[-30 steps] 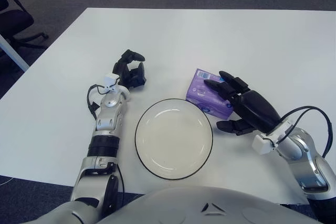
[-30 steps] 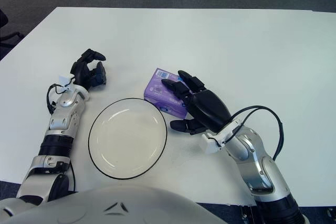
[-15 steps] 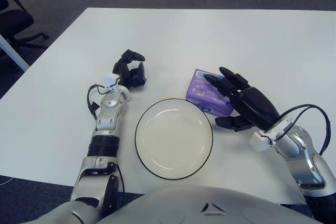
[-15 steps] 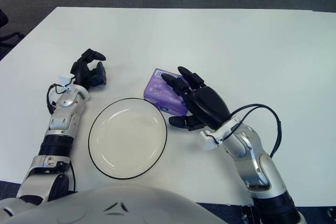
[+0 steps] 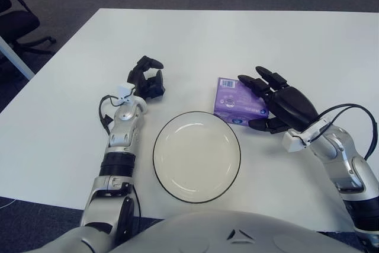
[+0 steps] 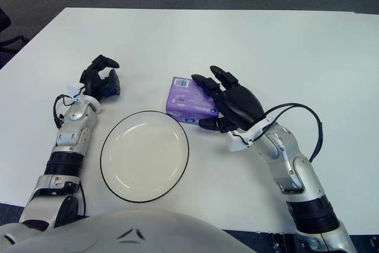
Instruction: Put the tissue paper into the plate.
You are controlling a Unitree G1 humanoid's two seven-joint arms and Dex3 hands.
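Since a second ago the right hand has swung away from the robot, and the purple rectangular tissue packet has turned squarer to the table edge. Round white black-rimmed plate sits empty on the white table, packet just beyond its far-right rim, long axis running left-right, barcode at its far-left corner. Right hand, far nearer, fingers spread over the packet's right end, grasp not yet closed; left hand, curled and empty, shows left of the plate.

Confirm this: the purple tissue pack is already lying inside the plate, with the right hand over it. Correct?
No. The purple tissue pack lies on the table, beyond the plate, which holds nothing. The left eye view shows it. The right hand is indeed over its right side.
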